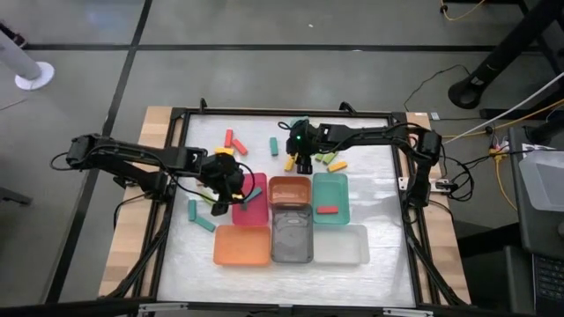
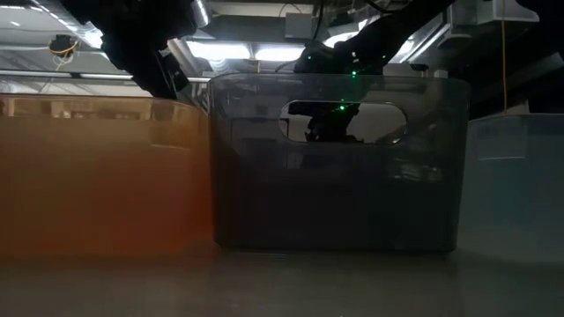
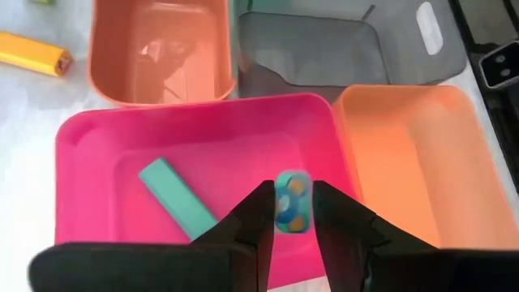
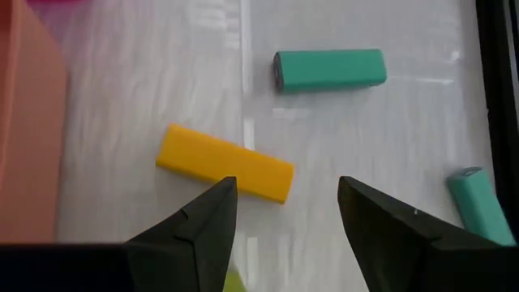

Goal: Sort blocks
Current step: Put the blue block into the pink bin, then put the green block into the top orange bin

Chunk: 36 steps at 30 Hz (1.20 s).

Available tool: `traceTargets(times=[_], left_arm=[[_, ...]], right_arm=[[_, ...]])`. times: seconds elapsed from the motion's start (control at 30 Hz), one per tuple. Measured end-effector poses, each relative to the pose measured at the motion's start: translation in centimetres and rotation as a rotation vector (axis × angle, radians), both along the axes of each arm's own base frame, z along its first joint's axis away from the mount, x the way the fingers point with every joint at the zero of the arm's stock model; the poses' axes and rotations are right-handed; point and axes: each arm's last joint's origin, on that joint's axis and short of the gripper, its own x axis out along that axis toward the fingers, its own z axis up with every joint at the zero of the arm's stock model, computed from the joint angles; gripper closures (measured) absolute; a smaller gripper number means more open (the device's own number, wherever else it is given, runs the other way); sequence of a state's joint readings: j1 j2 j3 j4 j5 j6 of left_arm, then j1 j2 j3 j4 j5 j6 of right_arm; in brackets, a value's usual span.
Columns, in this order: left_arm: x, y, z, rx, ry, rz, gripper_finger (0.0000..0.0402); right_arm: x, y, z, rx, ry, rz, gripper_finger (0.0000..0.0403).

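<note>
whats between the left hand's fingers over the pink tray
A teal block stands end-on, pinched between the left hand's fingers, above the pink tray, beside another teal block lying inside. The left wrist view shows it.

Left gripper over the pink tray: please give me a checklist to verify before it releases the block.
1. Left gripper shut on the teal block: ok.
2. Block above the pink tray, inside its walls: ok.
3. Same colour already in the tray, a teal bar: ok.
4. Drop spot free of that bar: ok, it lies beside.
5. Right gripper away, open over the yellow block: ok.
6. Height above the tray floor: cannot tell.
</note>
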<state>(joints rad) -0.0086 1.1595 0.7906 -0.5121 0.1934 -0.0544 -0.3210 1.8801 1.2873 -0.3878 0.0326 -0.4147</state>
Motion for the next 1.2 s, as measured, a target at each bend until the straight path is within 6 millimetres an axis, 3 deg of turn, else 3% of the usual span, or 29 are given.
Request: traceTargets(times=[0.3,0.43,0.77,0.9,1.2], left_arm=[[0.0,0.0,0.0,-0.042,0.014,0.055,0.0327],[0.0,0.0,0.0,-0.030,0.010,0.042,0.0327],[0.0,0.0,0.0,-0.028,0.010,0.042,0.0327],[0.0,0.0,0.0,-0.028,0.010,0.042,0.0327],[0.0,0.0,0.0,-0.028,0.010,0.042,0.0327]], right_arm=[[0.0,0.2,-0.3,-0.078,0.046,0.249,0.0188],[0.1,0.2,-0.2,-0.095,0.058,0.279,0.0188],[0.4,0.1,5.9,-0.007,0.175,0.253,0.0188],[-0.4,0.4,7.1,0.023,0.273,0.308,0.0188],[-1.5,0.8,5.2,-0.010,0.392,0.512,0.0188]])
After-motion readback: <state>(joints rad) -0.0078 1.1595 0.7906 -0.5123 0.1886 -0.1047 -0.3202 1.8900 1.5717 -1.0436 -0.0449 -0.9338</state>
